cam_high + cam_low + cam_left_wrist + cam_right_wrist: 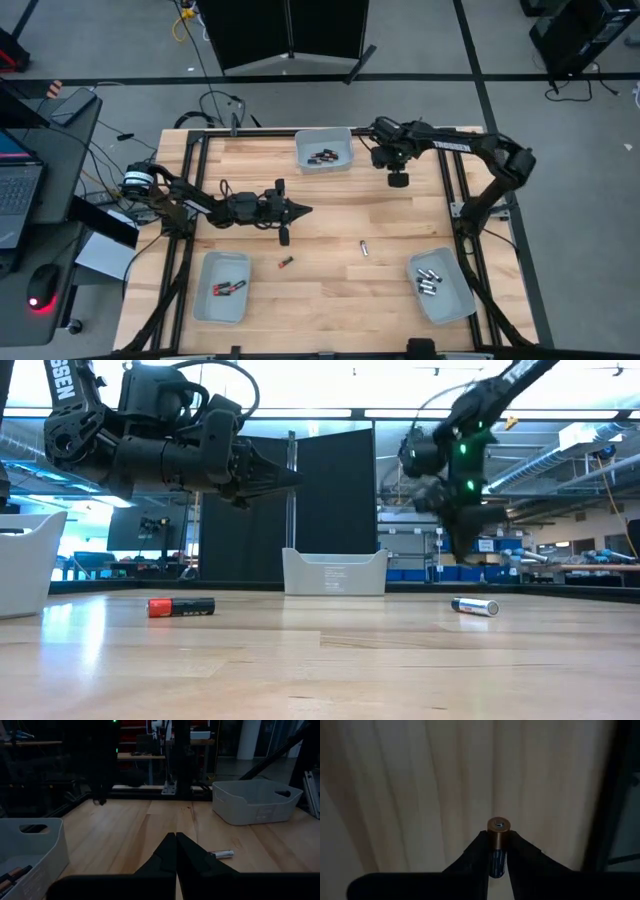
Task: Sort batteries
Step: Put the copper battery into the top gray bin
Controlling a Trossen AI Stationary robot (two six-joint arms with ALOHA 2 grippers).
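My right gripper [498, 842] hangs over the bare wood just right of the far tray [323, 150], shut on a black battery with a copper-coloured end [498, 826]. It is hidden in the high view [398, 180]. My left gripper [303, 210] is shut with nothing in it, level above the table's middle left. A red-and-black battery [286, 262] and a silver battery [364, 247] lie on their sides on the wood. The far tray holds black batteries. The near left tray [222, 288] holds red-and-black ones, and the near right tray [440, 285] silver ones. My right gripper pinches the battery's black body [497, 862] between its two fingers. The fingers point steeply down, and the battery stands along them. Its copper-coloured end [498, 826] faces my wrist camera, away from the table. The battery is lifted clear of the wood.
Black frame rails [455, 190] run along the table's edges. The wood between the three trays is open apart from the two loose batteries. A desk with a laptop [20, 190] stands off the table's left side.
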